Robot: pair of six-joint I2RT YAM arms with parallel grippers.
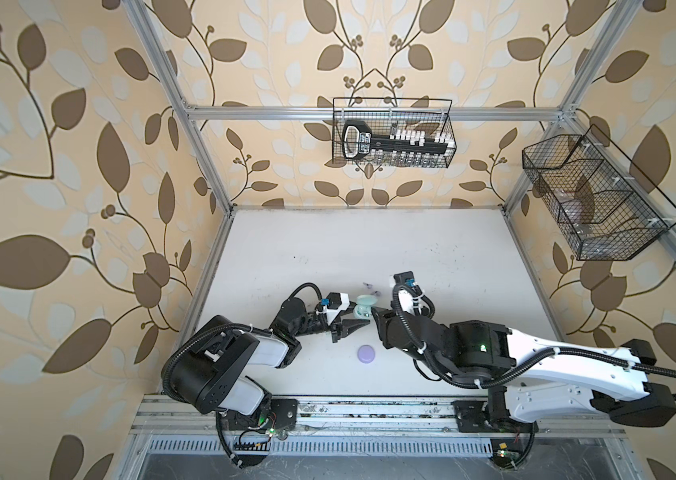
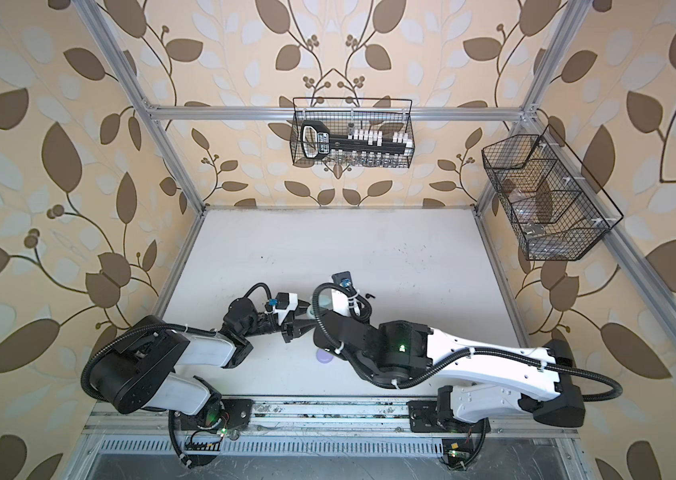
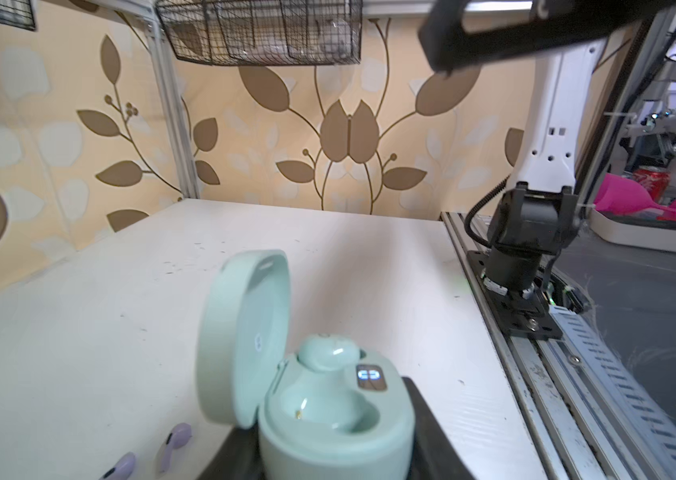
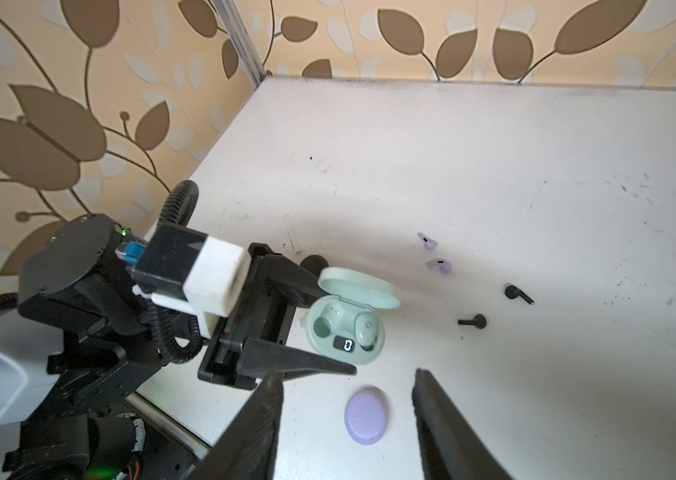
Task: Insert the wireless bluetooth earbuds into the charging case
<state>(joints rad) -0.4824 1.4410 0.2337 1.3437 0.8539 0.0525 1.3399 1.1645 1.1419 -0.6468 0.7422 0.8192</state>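
The mint charging case (image 4: 344,332) stands with its lid (image 4: 359,286) open and its small display lit. My left gripper (image 4: 336,328) is shut on the base of the case (image 3: 334,432). One mint earbud (image 3: 328,353) sits in a socket; the other socket (image 3: 324,411) is empty. Two lilac earbuds (image 4: 427,241) (image 4: 440,266) and two black earbuds (image 4: 517,293) (image 4: 473,321) lie loose on the white table beyond the case. My right gripper (image 4: 346,378) hovers open just beside the case, with nothing between its fingers.
A shut lilac case (image 1: 366,354) lies on the table (image 1: 452,257) below my right gripper, near the front. Two wire baskets (image 1: 394,133) (image 1: 594,199) hang on the back and right walls. A metal rail (image 1: 369,411) runs along the front edge.
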